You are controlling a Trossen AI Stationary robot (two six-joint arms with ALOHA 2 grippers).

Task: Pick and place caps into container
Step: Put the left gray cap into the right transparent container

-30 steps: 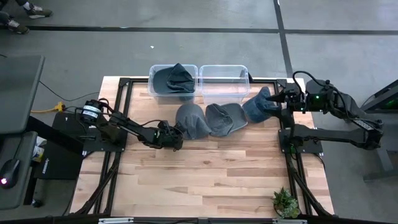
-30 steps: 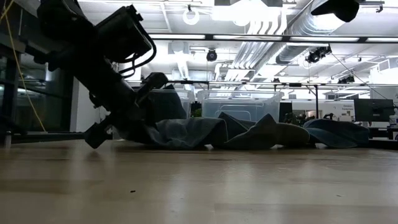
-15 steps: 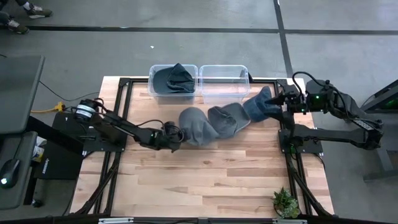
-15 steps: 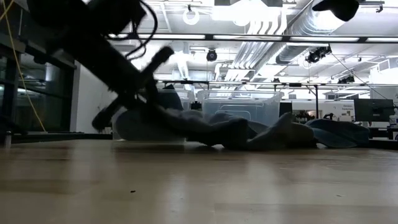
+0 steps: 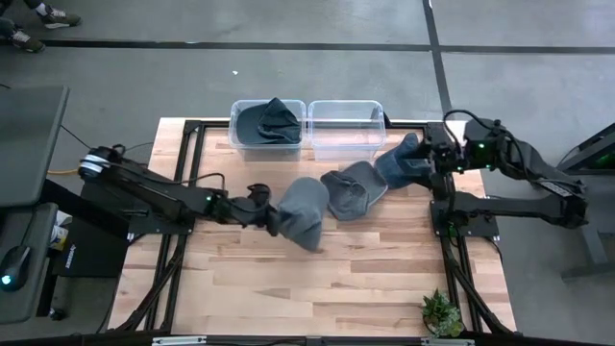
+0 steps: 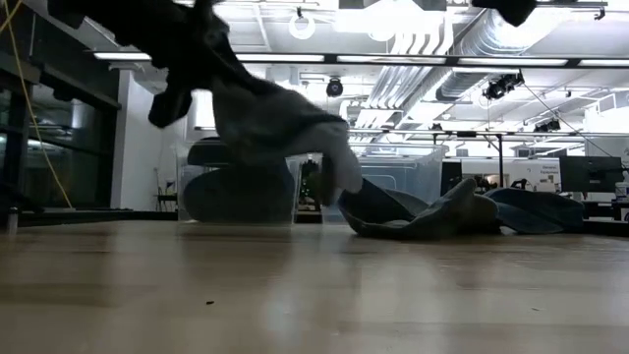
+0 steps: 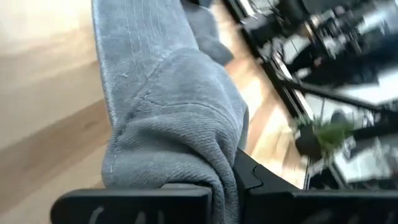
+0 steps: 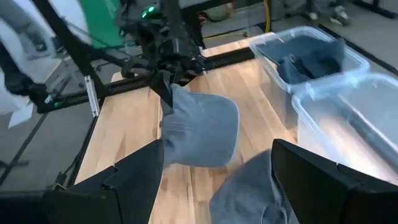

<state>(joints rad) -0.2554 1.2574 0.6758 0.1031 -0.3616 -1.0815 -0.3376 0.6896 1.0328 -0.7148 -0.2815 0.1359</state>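
Note:
My left gripper is shut on a grey cap, which hangs raised over the table's middle in the low view and fills the left wrist view. A second grey-blue cap and a dark blue cap lie on the table beside it. Another dark cap sits in the left clear bin; the right clear bin holds nothing visible. My right gripper is open at the blue cap's right edge; whether it touches the cap I cannot tell. My left gripper pinches a bunched edge of the grey cap between its two fingers, coming from the table's left. One layer or several, I cannot tell. The cap is lifted clear of the table and droops slack beyond the fingers.
Black frame rails run along the table's left and right sides. A small potted plant stands at the near right corner. Bare wood spreads across the near half of the table.
My left gripper has risen, carrying the grey cap up off the table and a little toward the near edge, away from the row of caps. The cap lay flat beside the second cap a second ago and now hangs clear. The other caps have stayed put.

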